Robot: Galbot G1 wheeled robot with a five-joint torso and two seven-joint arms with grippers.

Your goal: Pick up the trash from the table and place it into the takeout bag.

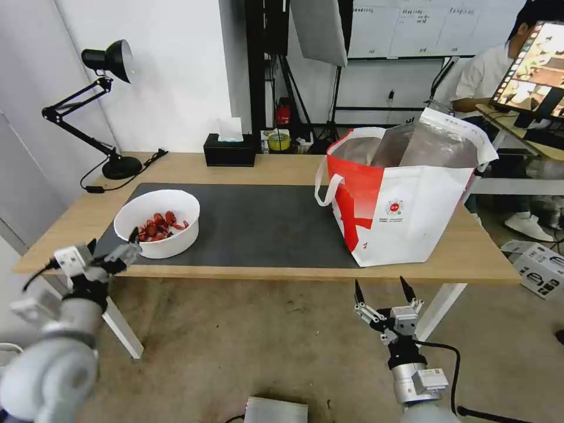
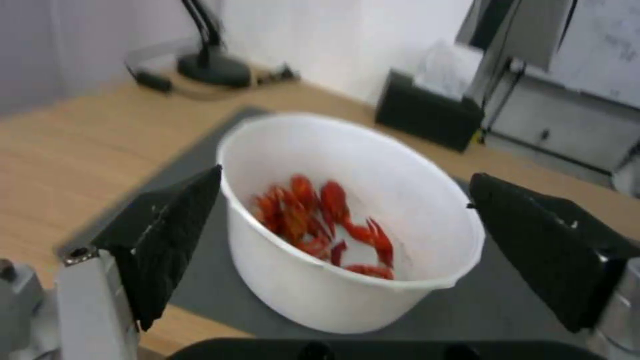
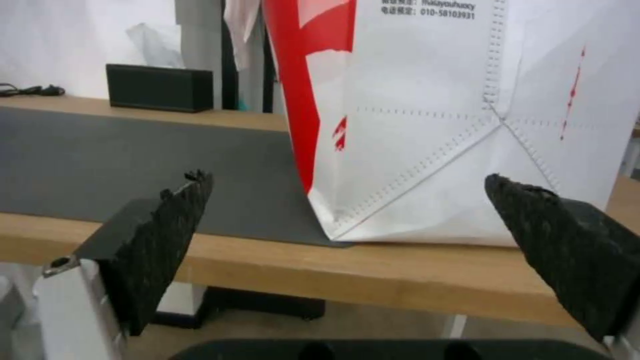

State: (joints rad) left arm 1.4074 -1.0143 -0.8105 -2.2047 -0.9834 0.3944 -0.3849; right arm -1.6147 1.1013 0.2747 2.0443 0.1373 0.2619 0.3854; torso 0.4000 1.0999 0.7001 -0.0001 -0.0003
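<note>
The trash in view is a white round bowl [image 1: 157,230] of red crayfish shells, standing on the left end of the dark grey mat [image 1: 264,223] on the table [image 1: 476,249]. My left gripper [image 1: 113,241] is open at the table's front left edge, just short of the bowl. In the left wrist view the bowl [image 2: 313,285] sits between the two black fingers [image 2: 167,235] without touching them. The takeout bag [image 1: 411,205] stands upright and open on the right of the table. My right gripper [image 1: 382,288] hangs open below the front edge, facing the bag [image 3: 433,125].
A black tissue box [image 1: 229,151] and a black desk lamp [image 1: 111,106] stand along the table's far side. A cardboard box [image 1: 540,267] lies on the floor to the right. The mat between bowl and bag is bare.
</note>
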